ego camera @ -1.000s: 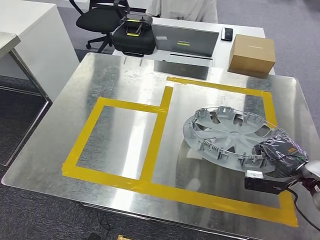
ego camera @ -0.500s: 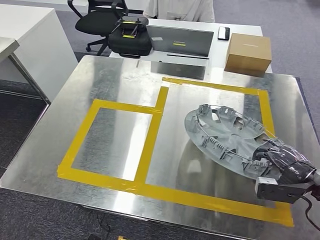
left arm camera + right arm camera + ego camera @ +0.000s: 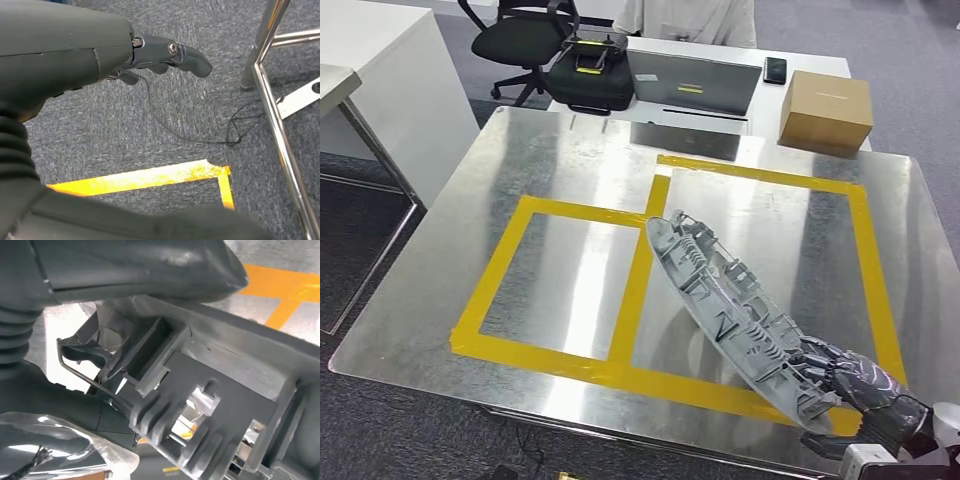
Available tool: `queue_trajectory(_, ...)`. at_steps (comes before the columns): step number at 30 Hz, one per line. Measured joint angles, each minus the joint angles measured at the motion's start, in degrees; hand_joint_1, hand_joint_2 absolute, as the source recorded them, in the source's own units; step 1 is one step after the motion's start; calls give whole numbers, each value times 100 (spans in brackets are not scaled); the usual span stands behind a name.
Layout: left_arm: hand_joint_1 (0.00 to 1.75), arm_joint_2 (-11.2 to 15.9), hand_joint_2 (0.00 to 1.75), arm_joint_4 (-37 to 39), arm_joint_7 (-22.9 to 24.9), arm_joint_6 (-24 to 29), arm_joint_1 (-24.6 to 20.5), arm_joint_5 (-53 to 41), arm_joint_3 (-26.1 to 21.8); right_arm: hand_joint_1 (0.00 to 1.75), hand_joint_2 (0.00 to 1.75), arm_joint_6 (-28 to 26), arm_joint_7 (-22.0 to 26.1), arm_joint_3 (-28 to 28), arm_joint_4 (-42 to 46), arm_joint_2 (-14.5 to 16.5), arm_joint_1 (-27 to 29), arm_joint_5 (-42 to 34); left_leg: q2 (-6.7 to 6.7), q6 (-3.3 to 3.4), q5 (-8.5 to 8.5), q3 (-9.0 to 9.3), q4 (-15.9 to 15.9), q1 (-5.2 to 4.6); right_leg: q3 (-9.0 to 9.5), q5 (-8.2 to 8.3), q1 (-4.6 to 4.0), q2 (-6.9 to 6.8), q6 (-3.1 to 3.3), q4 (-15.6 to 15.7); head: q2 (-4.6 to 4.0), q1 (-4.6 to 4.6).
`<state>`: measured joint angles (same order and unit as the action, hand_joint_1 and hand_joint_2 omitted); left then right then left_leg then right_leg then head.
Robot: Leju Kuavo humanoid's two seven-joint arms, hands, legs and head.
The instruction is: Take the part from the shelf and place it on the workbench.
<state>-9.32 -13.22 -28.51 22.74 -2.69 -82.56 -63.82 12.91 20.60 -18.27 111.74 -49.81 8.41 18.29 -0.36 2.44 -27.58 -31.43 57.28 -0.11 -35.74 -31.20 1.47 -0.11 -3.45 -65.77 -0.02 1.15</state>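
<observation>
Grey ribbed hubcap (image 3: 731, 308) in the dark right hand (image 3: 875, 398), above yellow tape (image 3: 637, 272) on silvery workbench (image 3: 456, 235).

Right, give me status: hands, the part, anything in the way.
Right hand grips the grey wheel cover by its near rim, tilted steeply over the steel workbench. Left hand hangs empty above the carpet. Taped zone beneath is clear.

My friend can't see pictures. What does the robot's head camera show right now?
The robot's right hand grips a grey wheel cover by its rim, holding it tilted over a shiny metal workbench marked with yellow tape. Behind are a cardboard box and a laptop.
</observation>
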Motion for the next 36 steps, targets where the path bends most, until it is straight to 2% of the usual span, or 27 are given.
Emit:
queue_trajectory(2,0,-4,0,0,3,13,-7,5,1,0,0,-87,-31,11,81,62,86,171,-2,-42,-22,6,19,-24,374,211,-14,0,38,709,0,2)
queue_trajectory(3,0,-4,0,0,5,18,-8,4,2,0,0,-122,-43,14,116,86,127,217,-3,-70,-28,5,25,-33,463,229,-24,3,61,867,0,6)
queue_trajectory(6,0,-1,0,0,11,40,-7,9,1,0,0,-289,-116,19,191,136,273,340,-3,-151,-39,5,41,-24,490,244,-32,11,148,904,0,9)
queue_trajectory(7,0,2,0,0,14,48,-8,11,1,0,0,-373,-157,20,212,146,327,405,-2,-184,-113,-27,128,-18,493,255,-23,7,180,912,0,16)
queue_trajectory(9,0,5,0,0,23,56,-8,13,-1,0,0,-559,-253,17,253,168,437,580,2,-247,-443,-241,648,-4,494,268,-6,-8,225,925,0,29)
queue_trajectory(11,0,4,0,0,34,60,1,18,-1,0,0,-753,-361,4,280,202,540,806,4,-284,-808,-577,1425,9,487,266,-8,-15,239,922,0,35)
queue_trajectory(12,0,4,0,0,37,61,9,22,-1,0,0,-841,-417,-6,286,222,582,928,4,-289,-870,-677,1662,12,486,265,-10,-14,239,921,0,35)
queue_trajectory(13,0,3,0,0,41,62,16,25,-1,0,0,-933,-485,-19,290,246,621,1068,4,-284,-816,-681,1684,12,488,265,-12,-10,239,920,0,35)
queue_trajectory(14,0,3,0,0,50,62,20,26,-1,0,0,-1032,-570,-34,293,269,650,1238,4,-270,-652,-570,1459,12,496,264,-14,-5,238,920,0,35)
queue_trajectory(16,0,3,0,0,81,63,20,24,-1,0,0,-1233,-794,-72,300,314,687,1663,5,-223,-263,-168,623,5,511,259,-24,5,227,918,0,35)
queue_trajectory(17,0,3,0,0,96,64,17,23,-1,0,0,-1330,-923,-95,301,341,692,1908,6,-197,-143,-5,272,-3,510,258,-33,13,212,914,0,33)
queue_trajectory(18,0,-1,0,0,105,66,14,22,-1,0,0,-1415,-1043,-122,300,373,693,2146,6,-178,-98,82,72,-11,502,260,-39,17,191,912,0,32)
queue_trajectory(21,0,-11,0,0,110,70,20,24,0,0,0,-1571,-1267,-231,293,480,687,2593,6,-97,-69,91,-23,-23,476,272,-29,18,91,926,0,31)
queue_trajectory(23,0,-14,0,0,115,78,24,26,0,0,0,-1601,-1312,-275,286,522,679,2655,9,-20,-18,98,-83,-8,362,117,-25,12,46,720,0,13)
queue_trajectory(24,0,-19,0,0,117,81,23,27,-1,0,0,-1607,-1325,-290,280,538,672,2674,11,4,2,97,-105,-1,223,-47,-24,9,32,444,0,1)
queue_trajectory(26,0,-31,0,0,120,82,27,25,-1,0,0,-1646,-1382,-324,258,586,664,2779,12,23,8,77,-105,-14,-142,-410,-27,10,11,-334,0,-16)
queue_trajectory(27,0,-38,0,0,123,80,33,21,-1,0,0,-1689,-1439,-348,237,623,661,2888,13,26,8,73,-102,-21,-282,-498,-27,9,4,-626,0,-16)
queue_trajectory(28,0,-40,0,0,126,79,38,18,-1,0,0,-1745,-1516,-379,209,670,658,3041,13,27,6,74,-99,-26,-329,-475,-27,8,2,-722,0,-17)
queue_trajectory(29,0,-40,0,0,128,78,40,14,-1,0,0,-1804,-1604,-415,175,722,647,3214,12,25,3,79,-96,-28,-259,-341,-27,7,8,-576,0,-16)
queue_trajectory(31,0,-43,0,0,127,76,35,11,-1,0,0,-1911,-1789,-498,86,834,598,3587,10,6,-13,94,-82,-29,144,50,-26,4,33,235,0,-18)
queue_trajectory(32,0,-45,0,0,126,75,30,9,0,0,0,-1955,-1873,-541,31,894,562,3763,7,-14,-26,92,-67,-39,340,175,-32,7,57,606,0,-16)
queue_trajectory(33,0,-46,0,0,125,74,27,5,0,0,0,-1997,-1947,-584,-24,953,530,3922,5,-40,-33,85,-54,-49,467,235,-40,10,83,848,0,-13)
queue_trajectory(36,0,-49,0,0,131,68,26,-8,1,0,0,-2095,-2087,-721,-161,1103,459,4250,2,-124,-34,66,-39,-54,516,252,-59,15,162,941,0,-7)
